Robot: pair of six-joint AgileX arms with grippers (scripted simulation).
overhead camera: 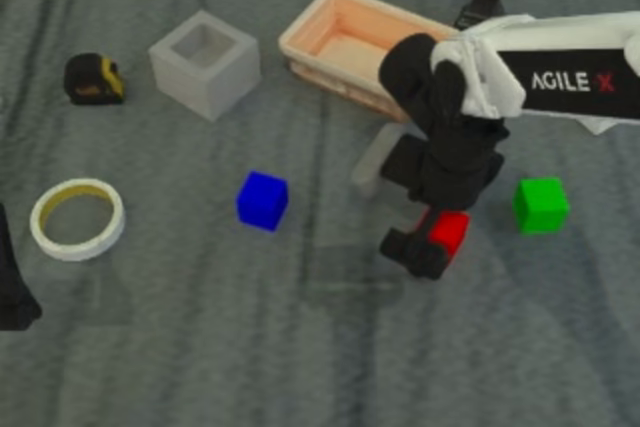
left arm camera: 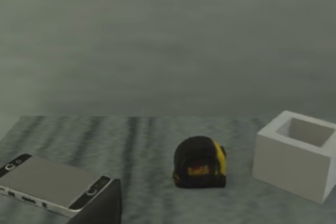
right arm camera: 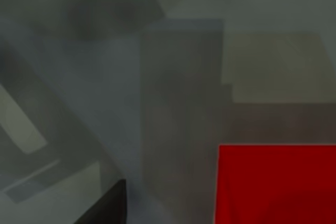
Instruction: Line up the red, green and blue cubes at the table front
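Note:
The red cube (overhead camera: 450, 229) sits right of the table's middle, with my right gripper (overhead camera: 437, 239) lowered over it and open. In the right wrist view the red cube (right arm camera: 278, 187) fills one corner, and a gap of table separates it from the one dark finger (right arm camera: 107, 205) that shows. The other finger is hidden. The green cube (overhead camera: 541, 204) rests on the table (overhead camera: 300, 347) just right of that gripper. The blue cube (overhead camera: 262, 199) lies to its left, near the centre. My left gripper (overhead camera: 12, 302) is parked at the left edge, open and holding nothing.
A grey hollow box (overhead camera: 205, 62), a black and yellow tape measure (overhead camera: 93, 78) and a peach tray (overhead camera: 350, 42) stand along the back. A white tape ring (overhead camera: 77, 218) lies at the left. The left wrist view shows a phone (left arm camera: 52, 182) lying flat.

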